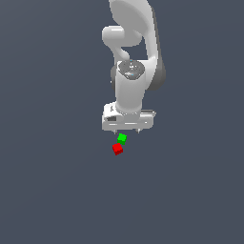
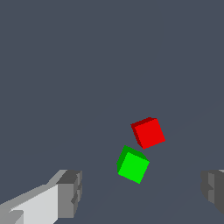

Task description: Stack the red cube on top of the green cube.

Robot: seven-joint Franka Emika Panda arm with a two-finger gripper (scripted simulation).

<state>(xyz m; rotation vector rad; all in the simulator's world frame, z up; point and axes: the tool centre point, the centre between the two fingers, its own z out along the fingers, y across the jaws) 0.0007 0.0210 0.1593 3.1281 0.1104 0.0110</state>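
here the red cube [image 1: 117, 149] lies on the plain dark grey floor [image 1: 52, 190], just beside the green cube [image 1: 122, 138], the two nearly corner to corner and each turned at its own angle. above them in the exterior view hangs the white gripper [image 1: 127, 130], its jaws spread wide and holding nothing. in the wrist view both cubes lie between the two grey fingertips [image 2: 70, 192].

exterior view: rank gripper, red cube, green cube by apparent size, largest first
1. The gripper, by far the largest; its white body is much wider than either cube.
2. The red cube and the green cube: they look about the same size here. Any difference is too slight to rank.
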